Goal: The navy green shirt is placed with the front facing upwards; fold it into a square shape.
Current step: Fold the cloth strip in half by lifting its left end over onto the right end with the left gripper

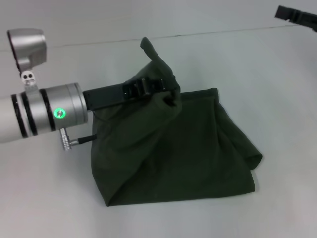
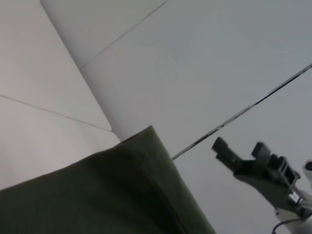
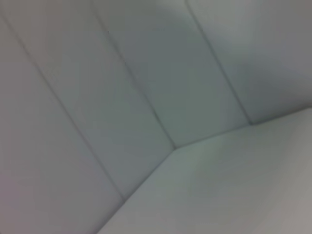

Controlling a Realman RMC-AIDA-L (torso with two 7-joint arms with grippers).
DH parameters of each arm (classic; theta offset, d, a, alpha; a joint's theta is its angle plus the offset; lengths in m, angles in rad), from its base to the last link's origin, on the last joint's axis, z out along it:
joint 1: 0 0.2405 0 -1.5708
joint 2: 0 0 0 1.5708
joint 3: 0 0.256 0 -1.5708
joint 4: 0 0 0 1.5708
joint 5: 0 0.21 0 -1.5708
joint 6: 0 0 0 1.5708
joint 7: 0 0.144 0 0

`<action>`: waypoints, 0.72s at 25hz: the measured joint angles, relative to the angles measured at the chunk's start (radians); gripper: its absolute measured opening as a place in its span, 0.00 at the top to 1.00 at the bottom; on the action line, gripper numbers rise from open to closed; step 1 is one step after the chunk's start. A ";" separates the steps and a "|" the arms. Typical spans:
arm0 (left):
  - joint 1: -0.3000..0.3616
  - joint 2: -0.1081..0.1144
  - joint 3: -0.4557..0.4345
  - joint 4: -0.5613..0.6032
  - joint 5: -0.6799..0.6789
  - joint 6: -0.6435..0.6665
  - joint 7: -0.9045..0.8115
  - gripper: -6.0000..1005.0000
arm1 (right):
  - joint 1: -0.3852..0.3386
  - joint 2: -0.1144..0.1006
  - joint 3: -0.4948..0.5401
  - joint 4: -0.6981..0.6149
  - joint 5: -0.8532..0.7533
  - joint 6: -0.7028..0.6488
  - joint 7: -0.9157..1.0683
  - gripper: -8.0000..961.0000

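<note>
The navy green shirt lies mid-table as a partly folded, roughly square bundle, plain green side up, on the white table. The left claw reaches in from nine o'clock and is clenched on a fold of the shirt at its far edge, lifting a peak of cloth toward twelve o'clock. The right claw hangs well apart at about one o'clock; its fingers look spread, holding nothing.

Silver left arm, blk bands, green LED, blk tool.
</note>
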 joint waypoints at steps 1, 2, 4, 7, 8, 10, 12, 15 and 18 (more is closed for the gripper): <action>-0.005 0.000 0.013 0.010 -0.010 -0.009 0.005 0.99 | -0.006 -0.002 0.000 0.000 0.013 0.002 0.000 0.11; -0.011 0.000 0.028 0.023 -0.024 -0.022 0.012 0.99 | -0.011 -0.003 0.000 0.000 0.023 0.003 -0.001 0.11; -0.023 -0.001 0.051 0.042 -0.044 -0.034 0.023 0.99 | -0.017 -0.004 0.001 0.000 0.037 0.004 -0.005 0.11; -0.035 -0.002 0.074 0.059 -0.063 -0.041 0.032 0.99 | -0.019 -0.004 0.001 -0.001 0.039 0.003 -0.007 0.11; -0.039 -0.002 0.078 0.065 -0.064 -0.042 0.034 0.99 | -0.019 -0.004 0.000 -0.001 0.038 0.003 -0.007 0.11; -0.045 -0.002 0.088 0.081 -0.074 -0.046 0.040 0.99 | -0.019 -0.004 -0.002 -0.001 0.038 0.003 -0.008 0.11; -0.050 -0.002 0.114 0.099 -0.099 -0.053 0.051 0.99 | -0.019 -0.004 -0.005 -0.001 0.038 0.002 -0.009 0.11; -0.051 -0.002 0.164 0.107 -0.138 -0.069 0.060 0.99 | -0.018 0.000 -0.007 -0.001 0.039 0.003 -0.013 0.11; -0.051 -0.002 0.201 0.108 -0.171 -0.084 0.060 0.99 | -0.015 0.003 -0.008 -0.001 0.037 0.000 -0.014 0.11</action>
